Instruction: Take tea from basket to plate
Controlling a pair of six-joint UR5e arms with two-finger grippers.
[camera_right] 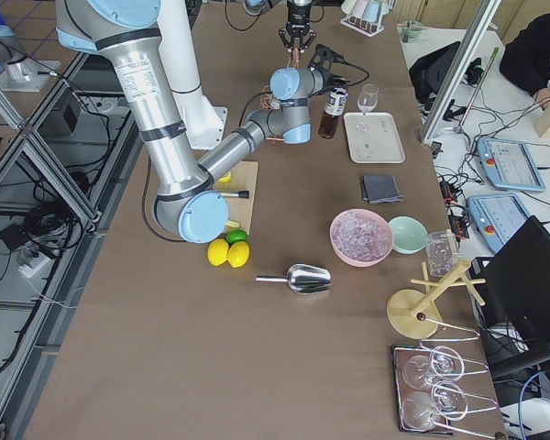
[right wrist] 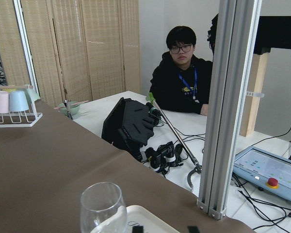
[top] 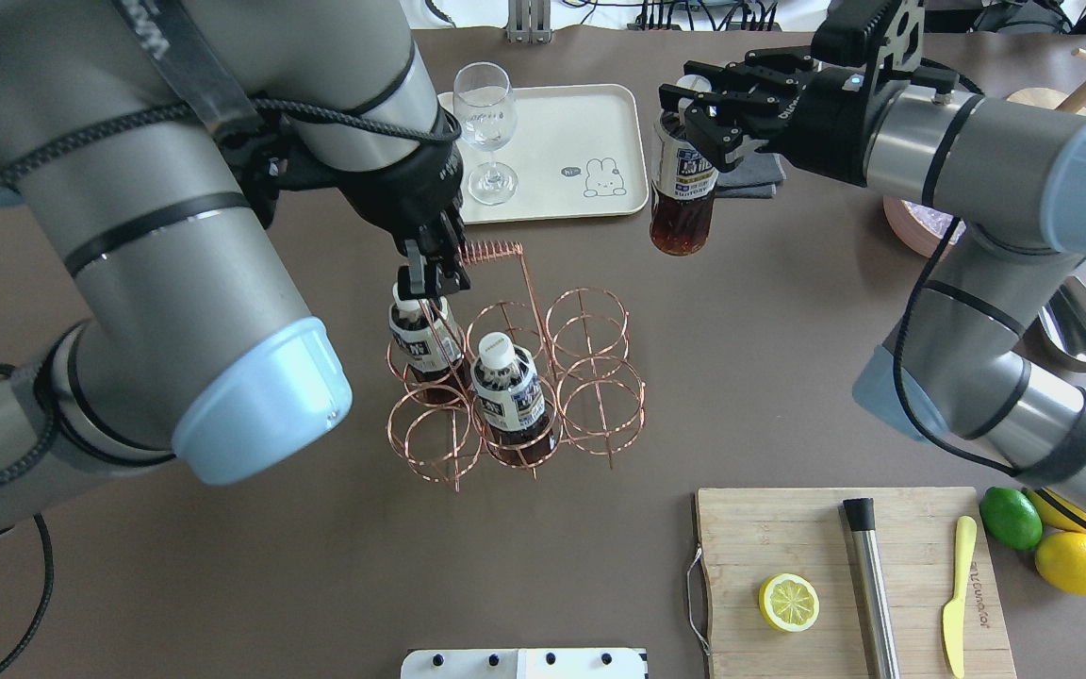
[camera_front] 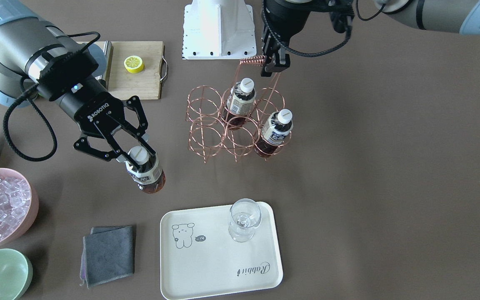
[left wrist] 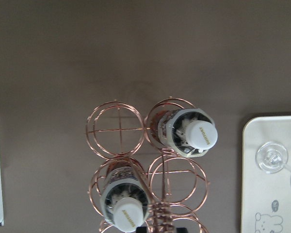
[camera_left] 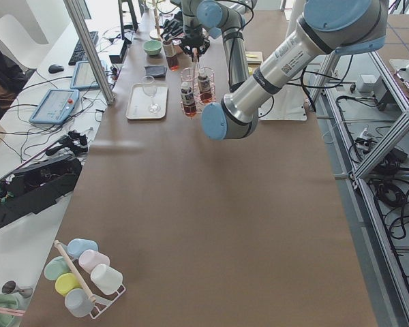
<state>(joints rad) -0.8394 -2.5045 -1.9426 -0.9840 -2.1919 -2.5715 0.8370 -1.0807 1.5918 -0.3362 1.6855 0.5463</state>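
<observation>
Over brown counter point(camera_front: 390, 166), left claw point(camera_front: 274, 66) clamps the basket point(camera_front: 236, 121), carrying it through the air, while right claw point(camera_front: 138, 155) grips tea point(camera_front: 150, 177) lifted near the plate point(camera_front: 219, 266)

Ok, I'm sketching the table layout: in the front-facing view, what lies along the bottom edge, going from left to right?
Pale green bowl → folded grey cloth → cream tray.

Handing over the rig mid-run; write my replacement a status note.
Right gripper: shut on a small white-capped bottle of red-brown tea, held in the air clear of the basket, not yet over the tray.
Left gripper: shut on the coil handle of the copper wire basket.
Two more bottles stand in its rings.
Cream rectangular tray: holds only a clear stemmed glass.
Left: set the held bottle on the tray.
</observation>
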